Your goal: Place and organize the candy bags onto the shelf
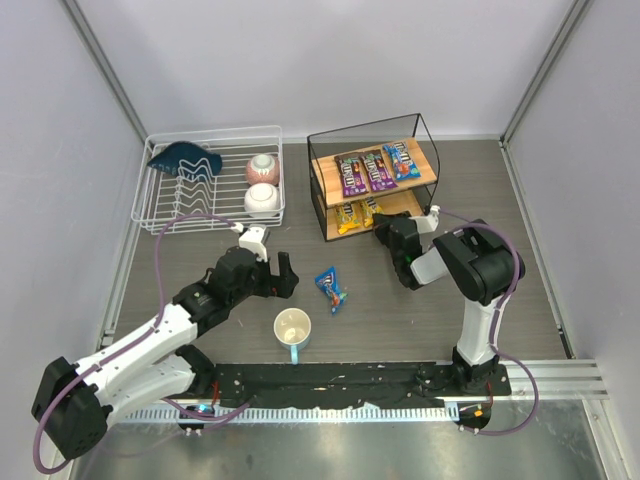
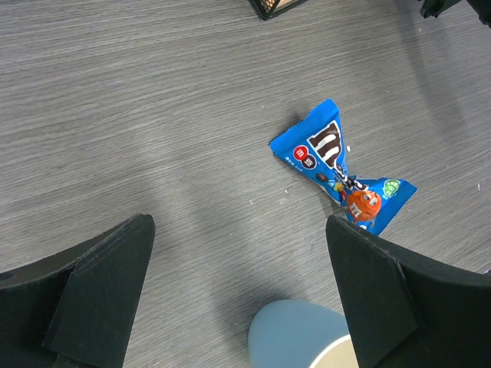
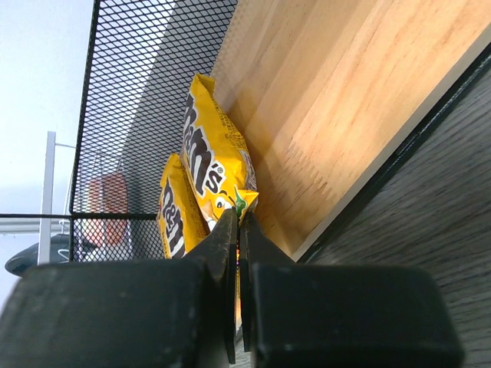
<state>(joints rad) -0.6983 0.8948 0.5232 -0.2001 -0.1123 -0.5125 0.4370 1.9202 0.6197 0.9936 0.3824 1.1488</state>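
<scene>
The shelf stands at the back right. Its upper board holds two purple candy bags and a blue one. Two yellow candy bags lie on the lower board. My right gripper reaches into the lower tier, and in the right wrist view it is shut on the corner of one yellow bag, next to the other yellow bag. A second blue bag lies crumpled on the table. My left gripper is open and empty just left of it.
A blue mug stands near my left gripper, in front of the blue bag. A white wire dish rack at the back left holds two bowls and a blue dish. Grey walls enclose the table.
</scene>
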